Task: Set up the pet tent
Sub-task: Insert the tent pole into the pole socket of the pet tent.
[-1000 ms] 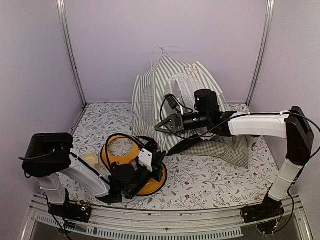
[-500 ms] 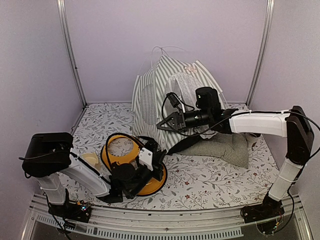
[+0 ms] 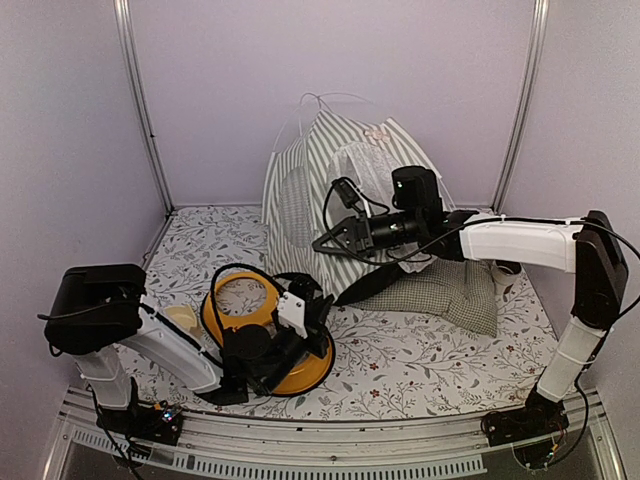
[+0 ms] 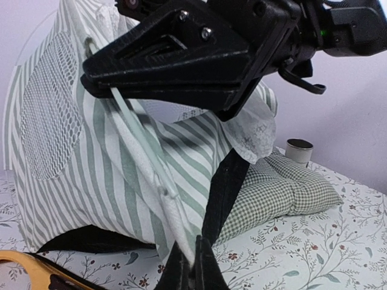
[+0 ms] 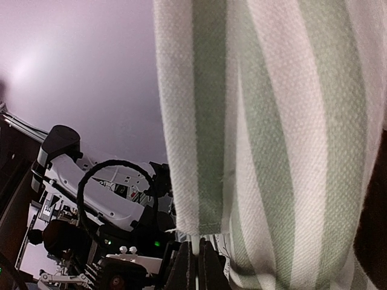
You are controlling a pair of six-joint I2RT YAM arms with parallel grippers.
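Pet tent [image 3: 300,190] pole [image 4: 129,121] pinched by left tool [image 4: 193,266], visible only wrist-side.

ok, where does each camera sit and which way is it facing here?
Top external: high behind the bases, looking down the table; both arms show, pet tent at the back.
Left wrist: low, looking up at the tent; left gripper at bottom edge, right gripper overhead.
Right wrist: close against the tent, own fingers at bottom, left arm beyond.
Shared: both wrist views show the white pole.
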